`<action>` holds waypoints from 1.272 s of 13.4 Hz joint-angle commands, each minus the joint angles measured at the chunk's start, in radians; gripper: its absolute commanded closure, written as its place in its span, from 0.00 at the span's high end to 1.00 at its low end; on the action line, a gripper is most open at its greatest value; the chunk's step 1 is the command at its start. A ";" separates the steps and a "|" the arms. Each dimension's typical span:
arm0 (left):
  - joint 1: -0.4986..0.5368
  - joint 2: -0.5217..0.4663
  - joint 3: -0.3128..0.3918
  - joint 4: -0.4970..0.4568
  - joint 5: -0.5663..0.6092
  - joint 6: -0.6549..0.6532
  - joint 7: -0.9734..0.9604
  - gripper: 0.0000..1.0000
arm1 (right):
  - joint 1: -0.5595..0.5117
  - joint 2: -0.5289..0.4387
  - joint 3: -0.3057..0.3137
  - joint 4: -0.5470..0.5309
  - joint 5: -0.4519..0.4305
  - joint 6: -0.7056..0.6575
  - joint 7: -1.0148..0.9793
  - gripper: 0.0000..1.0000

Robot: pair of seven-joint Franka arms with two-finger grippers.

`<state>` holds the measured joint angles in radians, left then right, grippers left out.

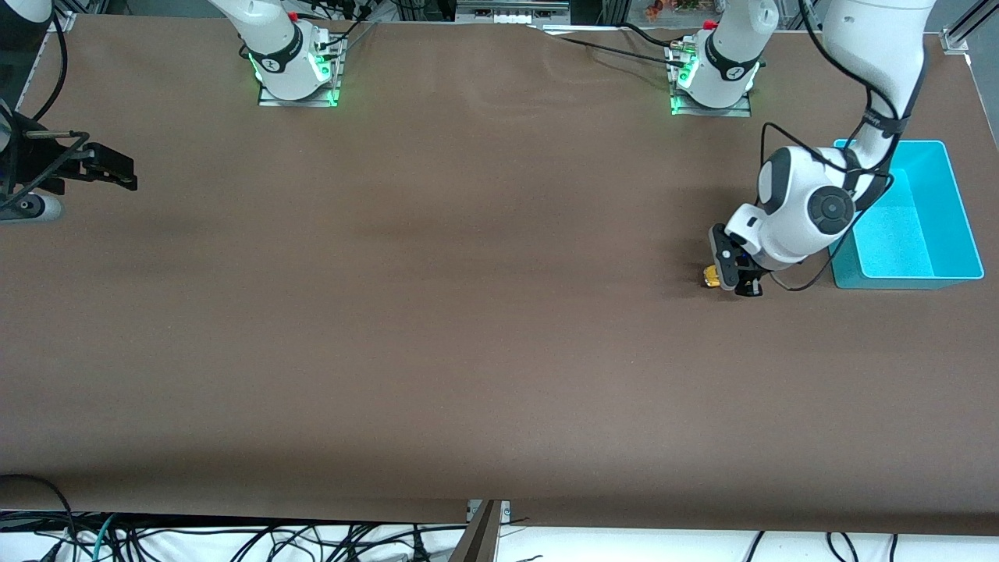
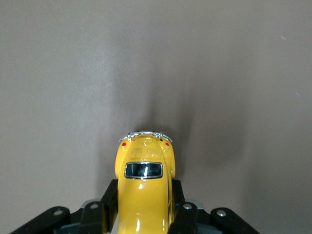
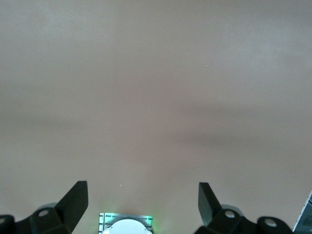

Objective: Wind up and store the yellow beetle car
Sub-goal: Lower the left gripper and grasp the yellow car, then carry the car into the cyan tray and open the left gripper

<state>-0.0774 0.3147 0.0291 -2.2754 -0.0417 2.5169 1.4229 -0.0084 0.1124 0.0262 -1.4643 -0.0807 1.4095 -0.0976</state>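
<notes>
The yellow beetle car (image 2: 144, 192) is clamped between the black fingers (image 2: 108, 202) of my left gripper (image 2: 144, 209), its rear window and chrome bumper pointing away from the wrist. In the front view the car (image 1: 711, 275) sticks out of the left gripper (image 1: 737, 277), low over the brown table beside the teal bin. I cannot tell whether its wheels touch the table. My right gripper (image 1: 109, 168) waits open and empty over the right arm's end of the table. Its fingers stand wide apart in the right wrist view (image 3: 141, 197).
An open teal bin (image 1: 961, 234) stands at the left arm's end of the table, just beside the left gripper. The table is covered with a brown cloth (image 1: 468, 312). The two arm bases (image 1: 296, 70) (image 1: 712, 78) stand along the table's edge farthest from the front camera.
</notes>
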 commanded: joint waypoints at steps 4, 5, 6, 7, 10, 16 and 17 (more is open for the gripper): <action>0.149 -0.178 0.003 -0.006 -0.007 -0.260 0.077 0.00 | -0.001 0.003 0.003 0.015 0.016 -0.009 0.012 1.00; 0.180 -0.209 0.003 -0.006 -0.007 -0.303 0.114 0.00 | -0.001 0.003 0.003 0.015 0.016 -0.009 0.012 1.00; 0.220 -0.227 0.005 -0.006 -0.007 -0.322 0.164 0.00 | -0.001 0.003 0.004 0.015 0.016 -0.009 0.012 1.00; 0.255 -0.239 0.005 -0.006 -0.007 -0.342 0.213 0.00 | -0.001 0.003 0.004 0.015 0.016 -0.009 0.012 1.00; 0.314 -0.270 0.073 -0.007 -0.004 -0.389 0.371 0.00 | -0.001 0.003 0.003 0.015 0.016 -0.009 0.012 1.00; 0.421 -0.296 0.159 -0.033 0.251 -0.385 0.490 0.00 | -0.001 0.003 0.004 0.015 0.016 -0.007 0.010 1.00; 0.426 -0.296 0.178 -0.054 0.281 -0.370 0.490 0.00 | -0.001 0.003 0.004 0.015 0.016 -0.007 0.010 1.00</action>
<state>0.3378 0.0452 0.1873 -2.2862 0.1796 2.1357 1.8909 -0.0077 0.1127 0.0272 -1.4639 -0.0774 1.4095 -0.0976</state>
